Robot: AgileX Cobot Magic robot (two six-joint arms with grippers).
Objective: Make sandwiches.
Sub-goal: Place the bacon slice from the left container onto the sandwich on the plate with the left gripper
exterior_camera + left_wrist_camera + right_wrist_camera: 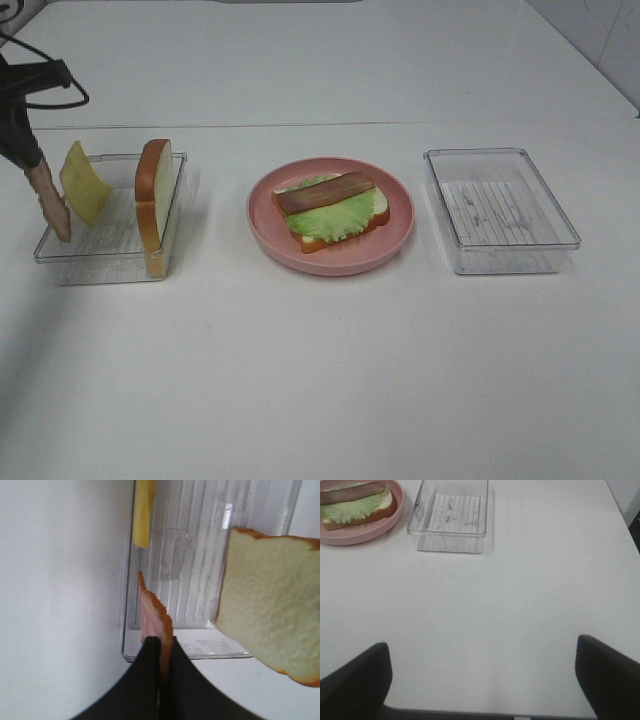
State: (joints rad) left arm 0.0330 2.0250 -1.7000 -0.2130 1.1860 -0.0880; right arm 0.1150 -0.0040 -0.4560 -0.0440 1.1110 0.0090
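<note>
Pinching the bacon strip [155,612] by its upper end, the left gripper [161,647] is clenched on it inside the tray [110,262] near the counter's left edge, with cheese [85,182] and bread [153,190] standing alongside. It looks light, thin and slightly bendy, so this end grip should carry it, though it may swing. Mid-counter, the half-built sandwich [335,205] sits on the plate [330,268], and the right gripper [482,677] hangs released, holding nothing.

Lab-like setup, plain white table [330,400]
</note>
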